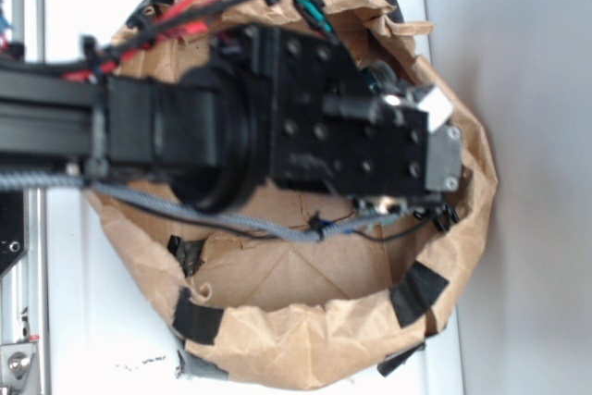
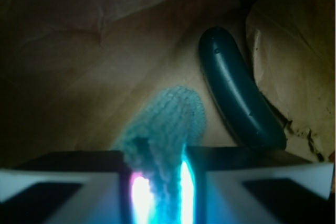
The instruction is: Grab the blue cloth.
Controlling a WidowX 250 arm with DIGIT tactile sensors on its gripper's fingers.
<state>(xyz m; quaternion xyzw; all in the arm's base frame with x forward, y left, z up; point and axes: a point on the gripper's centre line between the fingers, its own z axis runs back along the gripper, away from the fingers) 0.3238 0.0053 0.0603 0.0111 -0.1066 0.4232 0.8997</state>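
Note:
The blue cloth [image 2: 170, 116] is a fuzzy teal rag. In the wrist view its near end is bunched up and pinched in the narrow gap of my gripper [image 2: 157, 167], which is shut on it. The cloth's far end trails onto the brown paper floor. In the exterior view the black arm and wrist block [image 1: 305, 127] reach over the paper basin from the left. They hide the fingers and the cloth from that side.
A dark green smooth capsule-shaped object [image 2: 236, 93] lies just right of the cloth, slanting away. Crumpled brown paper walls [image 1: 305, 339] held with black tape ring the work area, on a white table [image 1: 74, 321]. Cables [image 1: 213, 215] run along the arm.

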